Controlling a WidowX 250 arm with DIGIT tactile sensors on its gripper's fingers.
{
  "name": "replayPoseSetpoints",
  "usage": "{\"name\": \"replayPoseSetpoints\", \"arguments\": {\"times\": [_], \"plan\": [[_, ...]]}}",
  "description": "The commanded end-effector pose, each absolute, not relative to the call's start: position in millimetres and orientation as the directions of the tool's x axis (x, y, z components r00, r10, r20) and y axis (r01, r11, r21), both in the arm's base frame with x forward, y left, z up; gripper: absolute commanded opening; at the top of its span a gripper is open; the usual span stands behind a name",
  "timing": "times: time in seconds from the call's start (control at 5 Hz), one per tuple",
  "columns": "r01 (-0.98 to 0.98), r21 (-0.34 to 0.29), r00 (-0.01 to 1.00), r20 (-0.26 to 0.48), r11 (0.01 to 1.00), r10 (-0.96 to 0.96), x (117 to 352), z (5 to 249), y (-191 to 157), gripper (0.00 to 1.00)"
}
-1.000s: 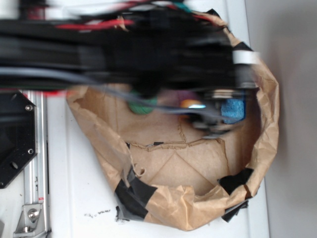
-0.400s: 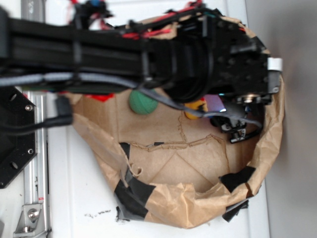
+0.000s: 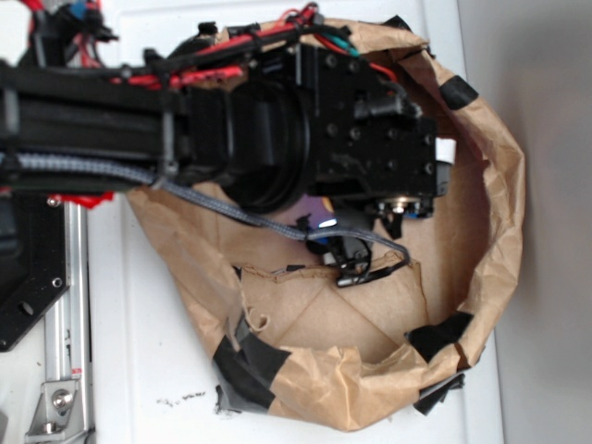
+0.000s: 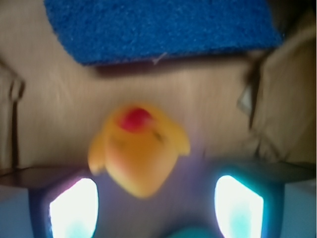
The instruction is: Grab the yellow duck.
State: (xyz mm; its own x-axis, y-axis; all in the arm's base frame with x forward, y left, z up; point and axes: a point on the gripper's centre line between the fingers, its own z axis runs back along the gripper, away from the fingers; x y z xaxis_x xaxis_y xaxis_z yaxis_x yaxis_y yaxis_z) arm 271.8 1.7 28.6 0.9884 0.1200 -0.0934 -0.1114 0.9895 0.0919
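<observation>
The yellow duck (image 4: 139,151), glossy with a red beak, lies on brown paper in the wrist view, just ahead of my fingers and left of centre between them. My gripper (image 4: 156,210) is open, its two glowing fingertips (image 4: 74,208) standing wide apart at the bottom corners and touching nothing. In the exterior view the gripper (image 3: 361,264) hangs low inside the paper bag, and the black arm (image 3: 277,139) hides the duck.
A blue sponge (image 4: 158,27) lies flat beyond the duck, and a sliver of it (image 3: 421,208) shows under the wrist. The crumpled brown paper bag wall (image 3: 495,194), patched with black tape (image 3: 250,356), rings the area. A metal rail (image 3: 69,305) runs along the left.
The arm has swung left across the bag and now covers the green ball and the duck in the exterior view. The gripper has moved left and slightly down.
</observation>
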Motion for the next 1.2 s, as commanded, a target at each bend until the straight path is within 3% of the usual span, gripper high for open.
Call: {"name": "replayPoseSetpoints", "arguments": {"times": [0.0, 0.2, 0.4, 0.6, 0.8, 1.0], "plan": [[-0.040, 0.043, 0.999, -0.010, 0.998, 0.041, 280.0, 21.0, -6.8, 1.00], [0.004, 0.023, 0.998, 0.067, 1.000, -0.005, 296.6, 18.4, -5.7, 1.00], [-0.012, 0.008, 0.993, 0.115, 1.000, 0.011, 300.8, 1.0, -5.5, 0.00], [-0.027, 0.005, 0.994, 0.110, 1.000, 0.026, 300.5, 0.0, 1.4, 0.00], [0.007, -0.020, 0.996, 0.086, 1.000, -0.005, 300.9, 19.2, 6.3, 0.00], [0.075, -0.011, 0.981, 0.181, 0.997, -0.071, 295.7, 69.4, 7.4, 0.00]]}}
